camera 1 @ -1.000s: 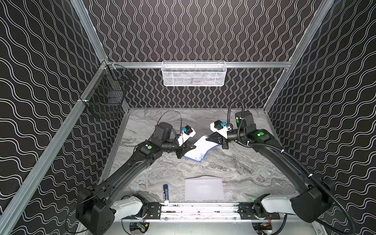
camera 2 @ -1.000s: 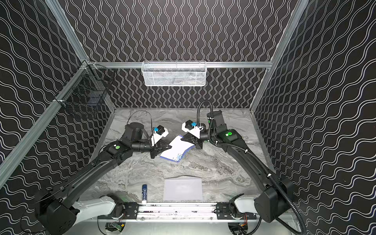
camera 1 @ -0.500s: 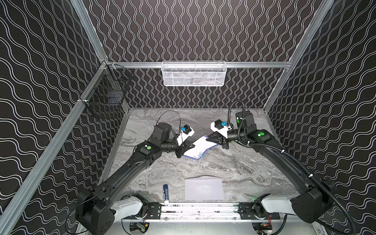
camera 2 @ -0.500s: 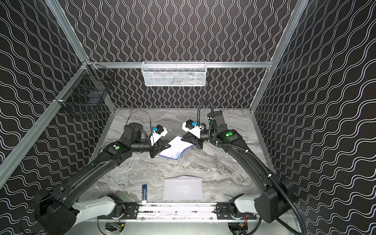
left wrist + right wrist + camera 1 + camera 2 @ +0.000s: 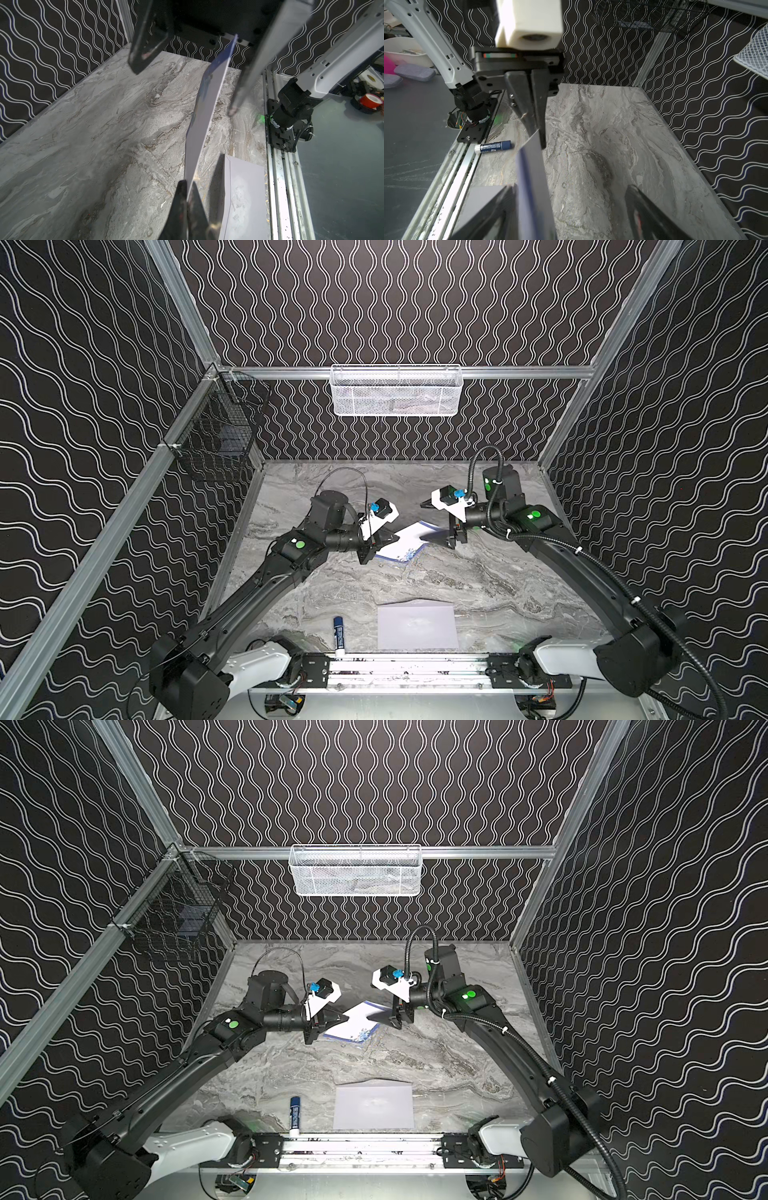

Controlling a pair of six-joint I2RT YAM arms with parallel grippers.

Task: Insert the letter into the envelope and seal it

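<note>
So the letter (image 5: 402,546) is up off the table (image 5: 498,572), well beyond the envelope (image 5: 417,626), which lies flat and looks closed. The left gripper (image 5: 390,537) has one corner pinched tight, and the wrist views show the sheet standing on edge rather than lying flat. My guess is that's the point: a sheet held by its edge can be steered into an envelope mouth, whereas one lying flat is hard to pick up.

The right gripper (image 5: 428,521) faces it from the other side with jaws spread wide either side of the letter's free end, not clamping anything as far as I can see.

Both arms stretch out past the envelope and angle inward, wrists turned so the grippers point at each other. A glue stick (image 5: 338,630) sits just beside the envelope, untouched, so sealing looks a long way off.
</note>
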